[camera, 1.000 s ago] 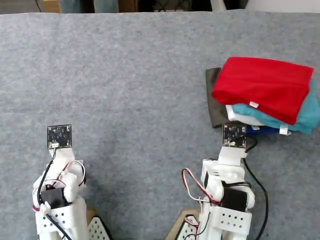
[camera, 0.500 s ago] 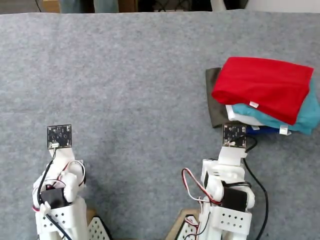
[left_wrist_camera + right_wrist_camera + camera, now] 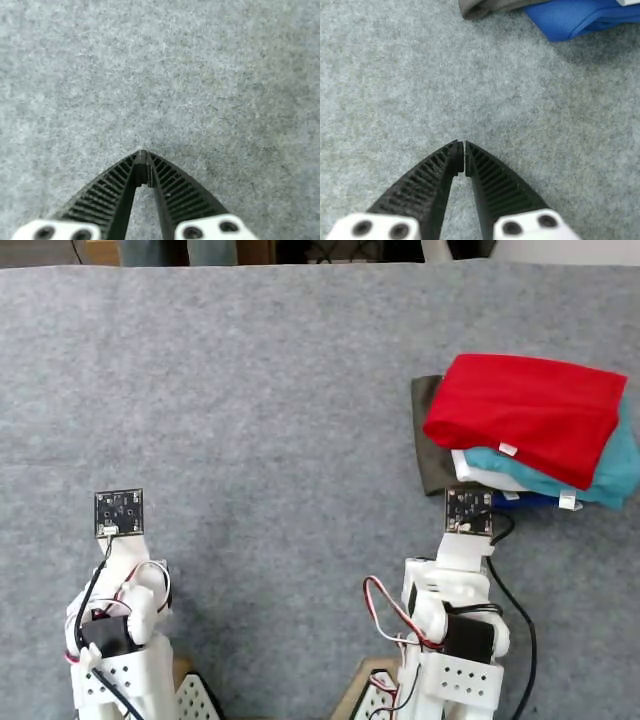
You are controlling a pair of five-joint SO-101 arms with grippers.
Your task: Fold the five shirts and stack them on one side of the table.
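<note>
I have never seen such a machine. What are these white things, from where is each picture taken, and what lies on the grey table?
These are two small robot arms. The high view looks down from above: the left arm and the right arm stand at one edge of a grey table. The two other pictures come from a camera on each wrist, looking along that arm's black pincers. The left gripper and the right gripper are both shut and hold nothing. Next to the right arm lies a pile of folded shirts: a red shirt on top, and under it a teal shirt, a white shirt, a blue shirt and a dark shirt.
</note>
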